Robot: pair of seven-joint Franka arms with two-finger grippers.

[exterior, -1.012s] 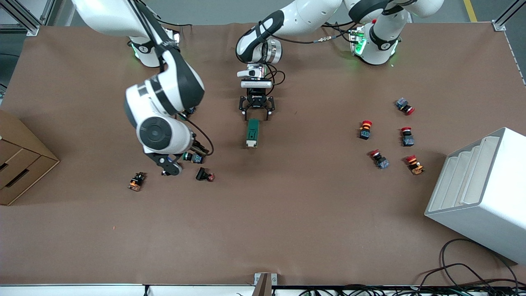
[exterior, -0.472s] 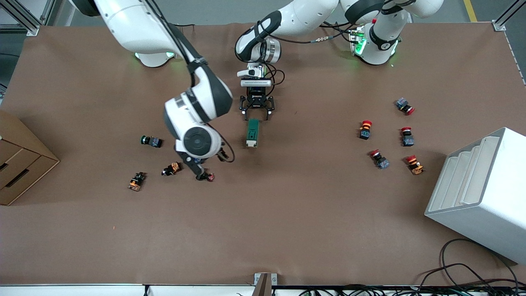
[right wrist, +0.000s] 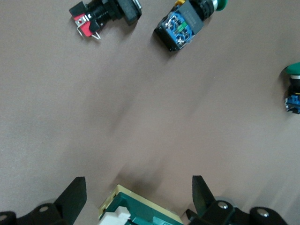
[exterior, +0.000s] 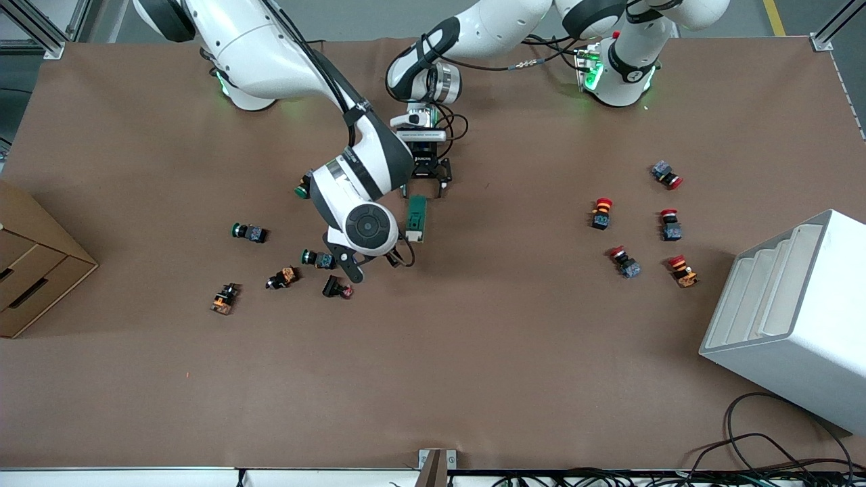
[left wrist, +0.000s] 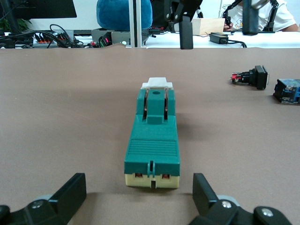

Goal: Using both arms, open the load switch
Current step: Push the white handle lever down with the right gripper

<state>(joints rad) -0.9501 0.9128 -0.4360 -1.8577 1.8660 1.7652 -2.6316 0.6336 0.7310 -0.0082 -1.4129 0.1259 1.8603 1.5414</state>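
Observation:
The load switch [exterior: 416, 218] is a dark-green block with a white handle end, and it lies flat on the brown table mid-table. My left gripper [exterior: 424, 184] is low at the switch's end nearer the robots' bases. Its fingers [left wrist: 70, 192] are open, and the load switch [left wrist: 153, 136] lies just ahead of the fingertips. The right arm's wrist [exterior: 369, 230] hangs beside the handle end and hides its gripper from the front. In the right wrist view my right gripper [right wrist: 138, 192] is open, with the load switch [right wrist: 140, 213] showing between its fingers.
Several push buttons lie toward the right arm's end, among them a green-capped one [exterior: 248, 233] and a black one [exterior: 337, 288]. Several red-capped buttons [exterior: 601, 212] sit toward the left arm's end by a white rack [exterior: 791, 318]. A cardboard box [exterior: 27, 264] is at the table's edge.
The right arm has swung from over the cluster of push buttons to the load switch's handle end. The left gripper and the switch have stayed where they were.

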